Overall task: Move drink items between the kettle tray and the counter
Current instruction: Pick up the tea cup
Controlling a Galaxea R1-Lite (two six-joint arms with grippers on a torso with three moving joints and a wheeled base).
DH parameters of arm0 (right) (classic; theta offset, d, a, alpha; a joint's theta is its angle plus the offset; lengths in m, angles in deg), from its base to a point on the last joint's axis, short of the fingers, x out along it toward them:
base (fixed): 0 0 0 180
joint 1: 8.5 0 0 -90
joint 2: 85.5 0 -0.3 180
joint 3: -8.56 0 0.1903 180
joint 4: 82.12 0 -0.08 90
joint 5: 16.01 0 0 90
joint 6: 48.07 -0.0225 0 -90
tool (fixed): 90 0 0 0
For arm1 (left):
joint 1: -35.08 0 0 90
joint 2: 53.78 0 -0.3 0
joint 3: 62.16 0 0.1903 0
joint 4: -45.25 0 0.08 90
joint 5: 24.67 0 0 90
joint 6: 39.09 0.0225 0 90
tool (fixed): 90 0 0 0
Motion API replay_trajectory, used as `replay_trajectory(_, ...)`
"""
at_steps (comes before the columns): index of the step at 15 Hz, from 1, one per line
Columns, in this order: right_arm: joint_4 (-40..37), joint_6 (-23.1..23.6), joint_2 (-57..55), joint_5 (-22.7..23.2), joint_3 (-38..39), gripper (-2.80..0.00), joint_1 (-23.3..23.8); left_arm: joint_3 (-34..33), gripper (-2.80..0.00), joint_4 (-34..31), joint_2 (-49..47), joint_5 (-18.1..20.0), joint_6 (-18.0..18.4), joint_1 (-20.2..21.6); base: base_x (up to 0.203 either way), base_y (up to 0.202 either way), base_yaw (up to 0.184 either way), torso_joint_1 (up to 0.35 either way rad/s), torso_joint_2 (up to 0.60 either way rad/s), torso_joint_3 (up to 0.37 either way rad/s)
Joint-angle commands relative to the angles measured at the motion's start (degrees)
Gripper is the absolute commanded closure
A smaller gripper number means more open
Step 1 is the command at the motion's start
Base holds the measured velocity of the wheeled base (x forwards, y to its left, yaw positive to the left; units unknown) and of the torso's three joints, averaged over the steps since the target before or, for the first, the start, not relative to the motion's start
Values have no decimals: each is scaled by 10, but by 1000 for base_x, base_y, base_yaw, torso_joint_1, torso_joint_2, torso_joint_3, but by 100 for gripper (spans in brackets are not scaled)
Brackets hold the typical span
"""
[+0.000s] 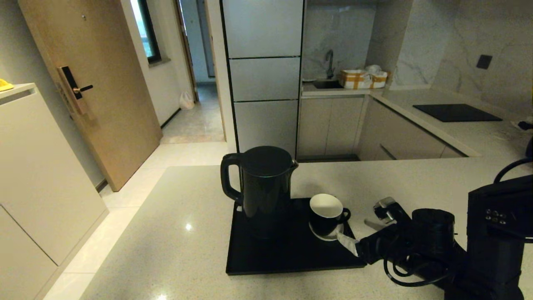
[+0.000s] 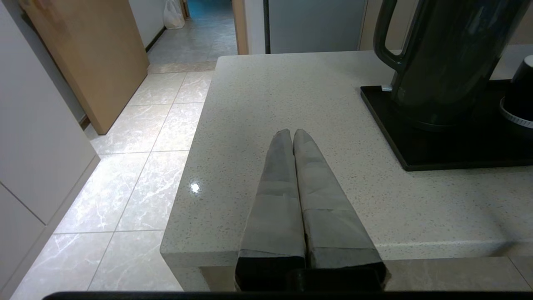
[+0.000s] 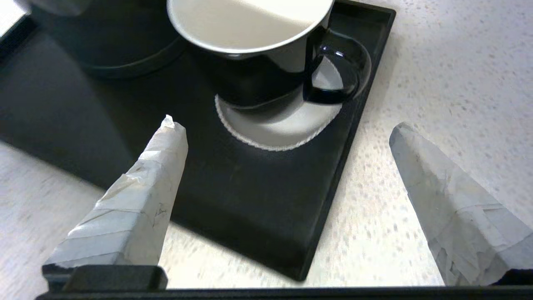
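Note:
The tall black kettle (image 1: 266, 187) stands at the back left of the black kettle tray (image 1: 291, 256) on the pale speckled counter (image 1: 187, 233). To its right, the black cup (image 1: 327, 213) with a white inside sits on a small white saucer (image 3: 277, 129) on the tray, its handle toward the tray's right rim. My right gripper (image 1: 366, 225) is open, low at the tray's right front corner, just short of the cup (image 3: 258, 79). My left gripper (image 2: 291, 132) is shut and empty over the counter's near left corner, left of the tray (image 2: 437, 152) and kettle (image 2: 445, 62).
The counter ends at the left with a drop to the tiled floor (image 1: 125, 208). A black cooktop panel (image 1: 456, 112) lies on the far right worktop, with boxes (image 1: 362, 79) by the sink behind. A pale cabinet (image 1: 37, 175) and a wooden door (image 1: 91, 83) stand to the left.

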Motion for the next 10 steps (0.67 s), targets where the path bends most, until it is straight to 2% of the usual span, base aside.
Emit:
replay_trajectory(1, 5, -1, 25, 2, 32, -280, -19, 0, 0, 0, -1, 0, 0, 0, 0, 0, 0, 0, 0, 0)
replay_trajectory(7, 5, -9, -9, 2, 28, -280, -50, 0, 0, 0, -1, 0, 0, 0, 0, 0, 0, 0, 0, 0)
replay_trajectory(10, 5, -8, -63, -5, -21, -280, -57, 0, 0, 0, -1, 1, 0, 0, 0, 0, 0, 0, 0, 0)
